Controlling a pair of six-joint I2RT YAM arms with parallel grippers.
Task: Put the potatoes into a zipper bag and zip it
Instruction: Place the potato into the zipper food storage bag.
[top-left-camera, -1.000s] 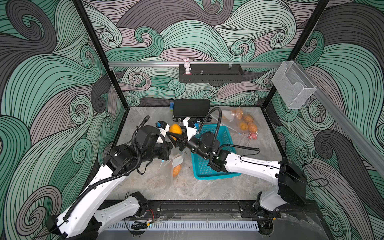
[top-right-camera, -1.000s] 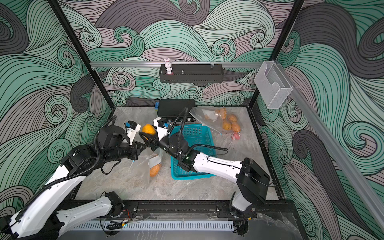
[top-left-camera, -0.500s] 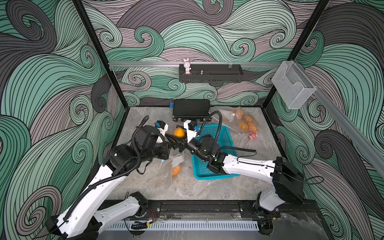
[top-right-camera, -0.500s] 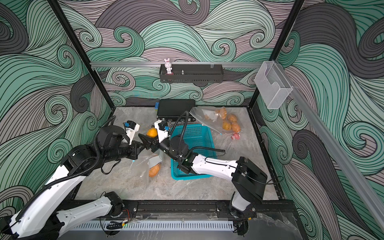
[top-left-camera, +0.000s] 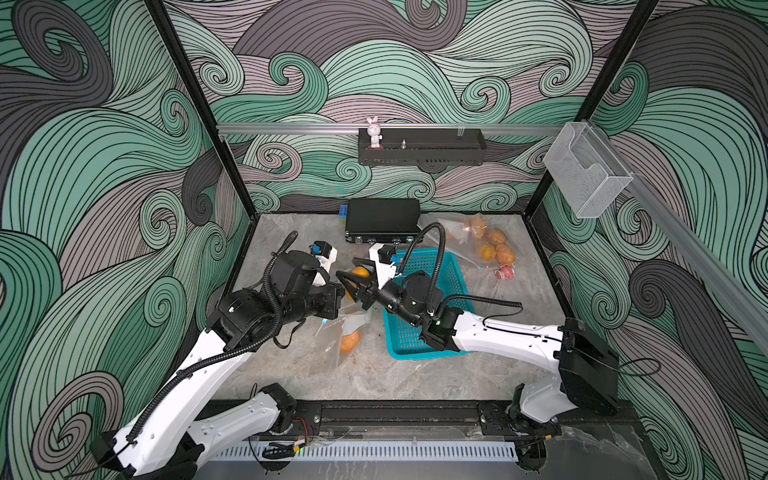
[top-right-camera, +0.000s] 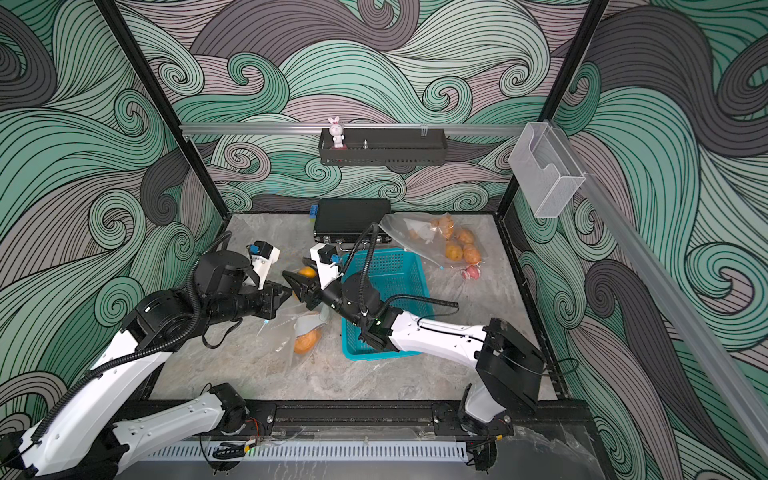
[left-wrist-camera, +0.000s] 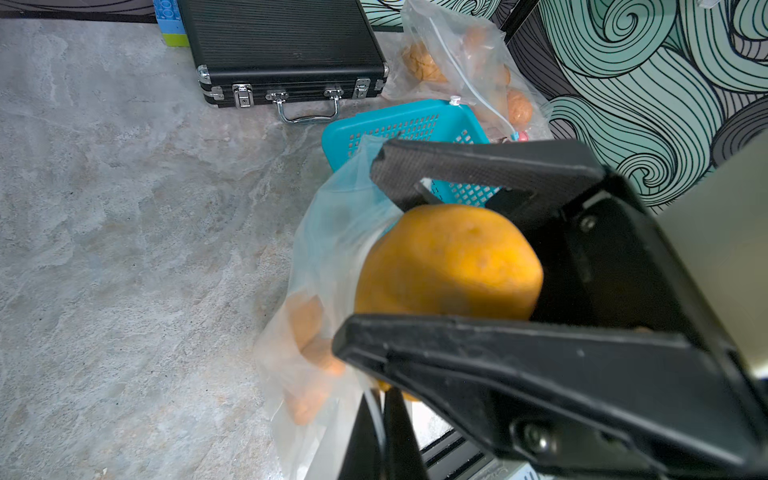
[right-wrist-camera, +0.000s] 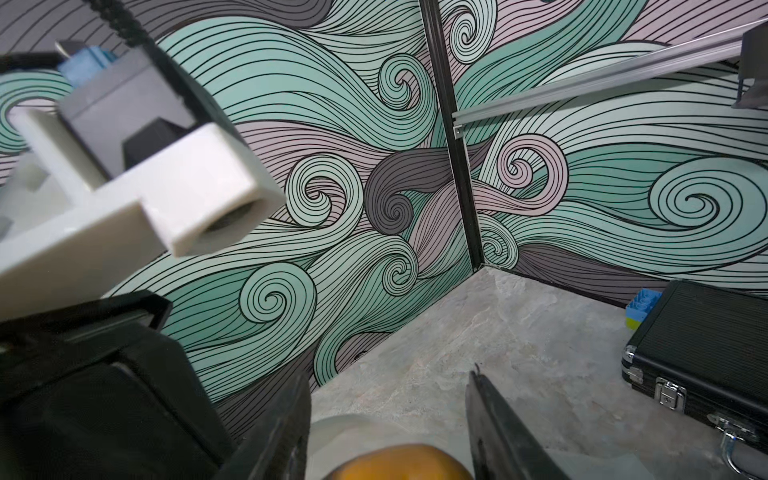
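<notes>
In both top views, the right gripper (top-left-camera: 348, 269) grasps a smooth orange oval potato (top-left-camera: 360, 273) in the air above the mouth of a clear plastic zipper bag (top-left-camera: 330, 338). The bag hangs from the left gripper over the grey marbled tabletop (top-left-camera: 291, 374). The left gripper (top-left-camera: 340, 294) is clenched on the bag's rim. A second potato (top-left-camera: 349, 341) lies inside the bag, and a teal perforated plastic basket (top-left-camera: 411, 354) stands just beside it.

In the left wrist view, the grasped potato (left-wrist-camera: 449, 262) sits between the right gripper's black fingers (left-wrist-camera: 478, 170), over the bag's opening (left-wrist-camera: 332, 216).

In the right wrist view, only the potato's top (right-wrist-camera: 399, 461) shows between the fingers (right-wrist-camera: 498, 428). A black ribbed case (right-wrist-camera: 706, 332) stands near the wall.
</notes>
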